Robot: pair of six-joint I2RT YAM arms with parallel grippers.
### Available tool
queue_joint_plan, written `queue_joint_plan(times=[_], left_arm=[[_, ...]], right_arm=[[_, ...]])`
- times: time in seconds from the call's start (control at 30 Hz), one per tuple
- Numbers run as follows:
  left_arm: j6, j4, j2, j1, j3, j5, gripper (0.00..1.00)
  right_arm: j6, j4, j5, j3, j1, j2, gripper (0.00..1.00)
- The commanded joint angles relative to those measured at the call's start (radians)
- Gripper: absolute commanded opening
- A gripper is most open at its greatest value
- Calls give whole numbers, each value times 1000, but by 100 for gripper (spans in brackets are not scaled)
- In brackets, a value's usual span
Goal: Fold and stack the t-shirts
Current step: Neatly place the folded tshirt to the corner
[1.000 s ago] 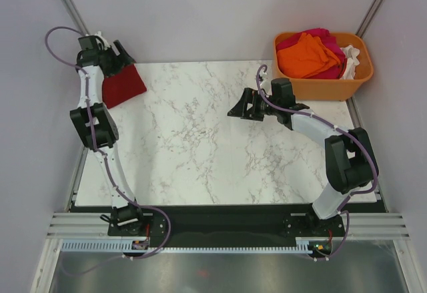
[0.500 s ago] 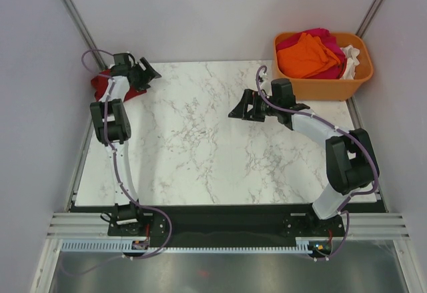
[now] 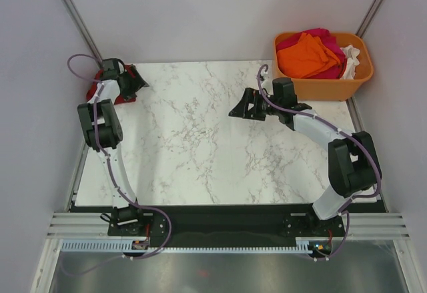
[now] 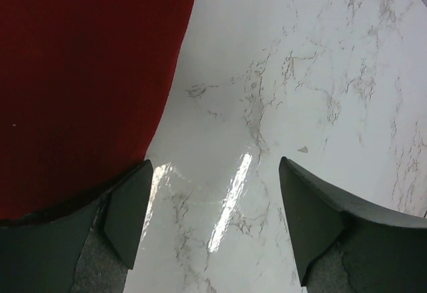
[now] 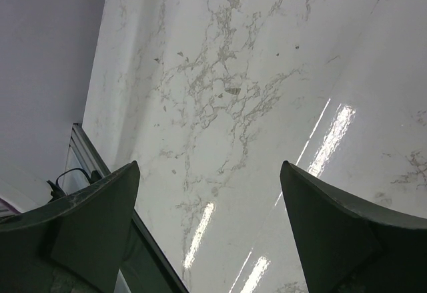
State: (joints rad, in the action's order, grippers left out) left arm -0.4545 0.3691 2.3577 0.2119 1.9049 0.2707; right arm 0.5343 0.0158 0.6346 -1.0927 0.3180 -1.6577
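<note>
A dark red t-shirt (image 3: pixel 97 83) lies folded flat at the table's far left corner, mostly hidden under my left arm. In the left wrist view the dark red t-shirt (image 4: pixel 80 73) fills the upper left, its edge next to one finger (image 4: pixel 130 213). My left gripper (image 3: pixel 133 85) (image 4: pixel 213 166) is open over bare marble with nothing between the jaws. More t-shirts, orange (image 3: pixel 307 56), magenta (image 3: pixel 321 36) and white (image 3: pixel 352 56), are heaped in the tub. Over the table's middle right, my right gripper (image 3: pixel 235 111) (image 5: pixel 210 166) hangs open and holds nothing.
The orange plastic tub (image 3: pixel 327 87) stands at the far right corner of the white marble table (image 3: pixel 200 146). Grey walls with metal posts close in the left, back and right sides. The table's left edge (image 5: pixel 100 173) shows in the right wrist view.
My left gripper has come down low over the table beside the dark red t-shirt, and less of that shirt shows now. The right arm has barely moved.
</note>
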Motion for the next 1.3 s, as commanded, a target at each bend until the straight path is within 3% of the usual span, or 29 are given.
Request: queue_joint_plan(times=[0.0,0.23,0.27,0.33,0.53,0.63,0.73,0.83,0.9,0.93,0.97,1.13,1.27], left_arm=[[94,16,-98,17,-17,-21,84],[103,39,-248,9,-35,-39,90],[111,37,-270,-2,-36,-38,95],[120,42,-351,-14,-38,-36,99],[145,50,-659,-86,-121,-99,100],[145,50,-834,-108,-222,-99,100],[145,50,-996,-105,-503,-99,100],[145,50,-1029,-62,-659,-99,100],[145,50,-1025,-55,-665,-99,100],[-36,48,-1044,-60,-722,-91,100],[-32,-116,-1124,-68,-771,255,92],[60,-98,-1403,-94,-1048,39,91],[112,-41,-1580,-149,-1103,-80,91]], right_arm=[[-8,-19,11,-30,3,44,95],[-36,42,-38,-64,3,59,96],[-37,53,-44,-68,1,65,96],[-34,59,-49,-87,1,70,96],[-42,95,-104,-141,18,134,98],[-68,111,-139,-162,47,194,98],[-85,107,-159,-157,85,260,98],[-73,70,-159,-135,116,311,98],[-47,47,-156,-107,128,343,98],[-39,39,-158,-96,128,354,98],[-30,24,-158,-84,131,378,98],[-25,42,-184,-58,132,437,98],[-33,98,-190,-56,138,486,98]])
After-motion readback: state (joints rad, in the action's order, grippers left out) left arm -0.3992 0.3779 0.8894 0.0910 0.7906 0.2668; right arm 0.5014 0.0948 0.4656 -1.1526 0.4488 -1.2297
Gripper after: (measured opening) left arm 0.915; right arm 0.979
